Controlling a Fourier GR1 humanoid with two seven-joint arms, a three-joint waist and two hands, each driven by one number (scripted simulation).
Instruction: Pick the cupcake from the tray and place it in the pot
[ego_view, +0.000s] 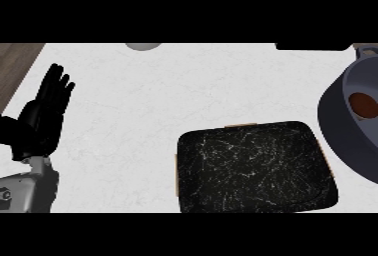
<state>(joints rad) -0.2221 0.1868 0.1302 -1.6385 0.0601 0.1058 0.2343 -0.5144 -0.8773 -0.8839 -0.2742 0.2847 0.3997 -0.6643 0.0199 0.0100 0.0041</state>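
On the white counter, seen from above, near to far:

Left forearm (26, 187): grey, it comes in at 8 o'clock, at the lower left edge.

Tray (255, 170): black with thin white marble veins and rounded corners, with small tan tabs at its top and left edges. It lies at 5 o'clock, close to the lower edge. Nothing is seen on its surface.

Left hand (43, 117): black, at 9 o'clock, above the forearm. The fingers are straight and point up, toward 12 o'clock. The hand is released; it holds nothing and stays apart from the tray and the pot.

Pot (343, 130): dark grey-blue, round, with high walls. It stands at 3 o'clock and the right edge cuts it. Its wall is just beside the upper right corner of the tray.

Cupcake (364, 104): a brown round thing with a reddish top, inside the pot, partly cut by the right edge.

Right hand: it does not show.

Counter (184, 90): white with light grey veins; a brown wooden strip is at 10 o'clock.

Pale round object (143, 46): at 12 o'clock, far edge, only half visible; I cannot tell what it is.
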